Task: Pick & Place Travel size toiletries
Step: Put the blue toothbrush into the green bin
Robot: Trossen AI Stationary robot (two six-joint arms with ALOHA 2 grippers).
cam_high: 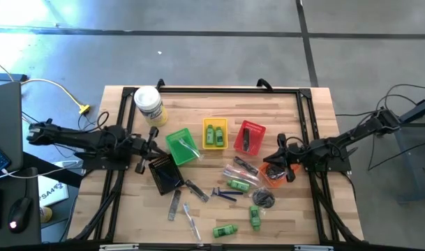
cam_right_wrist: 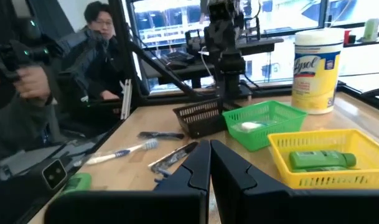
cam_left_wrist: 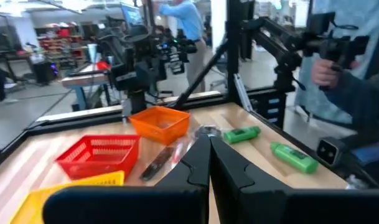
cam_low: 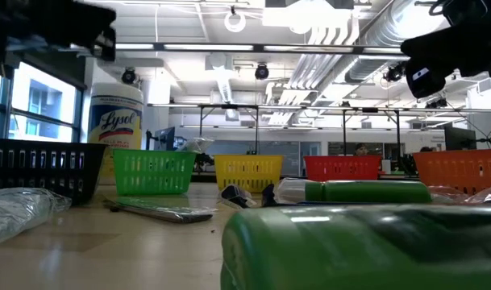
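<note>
We're looking at a desk [cam_high: 317,125] of pale, matt wood planks with visible grain. The baskets are showing as moulded plastic mesh: the green basket [cam_high: 182,147], the yellow basket [cam_high: 214,133] and the red basket [cam_high: 249,137]. The green mini bottles [cam_high: 225,230] are gleaming as smooth, glossy plastic. The white canister [cam_high: 148,105] is wearing a glossy yellow label. Both end effectors are looking like matt black plastic.

Green bottles [cam_high: 225,229], yellow basket [cam_high: 214,124], red basket [cam_high: 250,128], orange basket [cam_left_wrist: 160,121], black basket [cam_high: 165,173].
</note>
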